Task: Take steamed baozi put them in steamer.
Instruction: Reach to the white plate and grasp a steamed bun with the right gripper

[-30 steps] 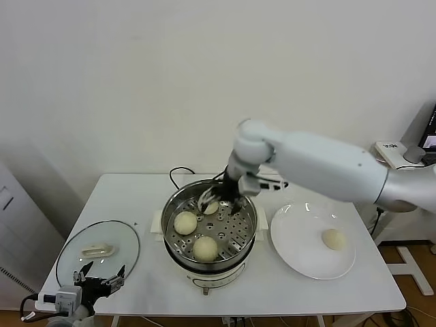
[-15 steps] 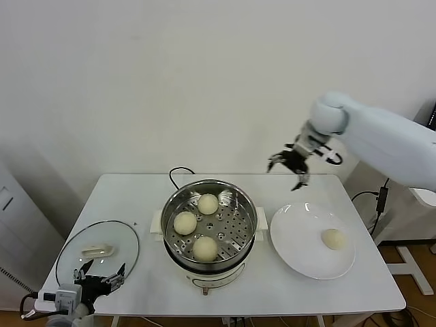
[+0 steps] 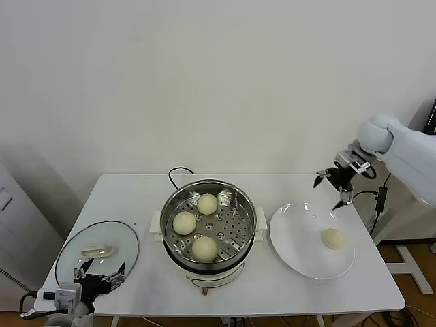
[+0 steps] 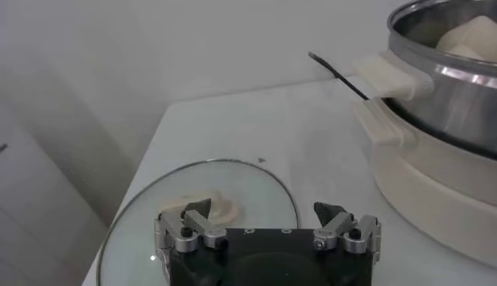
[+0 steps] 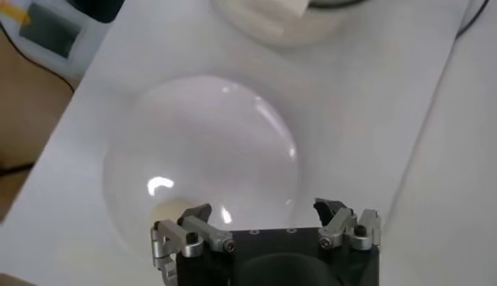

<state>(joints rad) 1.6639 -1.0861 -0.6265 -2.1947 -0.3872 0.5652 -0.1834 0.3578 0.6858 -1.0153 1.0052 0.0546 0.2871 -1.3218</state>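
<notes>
Now hovering above plate [image 3: 300, 255], right claw [image 3: 332, 185] spread, empty; last steamed baozi [image 3: 332, 238] judged soft, light: gripping gently at sides. Left claw [image 3: 99, 280] spread, idling at tabletop [image 3: 272, 289] edge.

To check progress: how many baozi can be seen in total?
4: three baozi lie in the steamer, and one is on the plate.

Shiny perforated metal steamer [image 3: 210, 225], glossy white plate [image 3: 300, 245], clear glass lid [image 3: 95, 252].
</notes>
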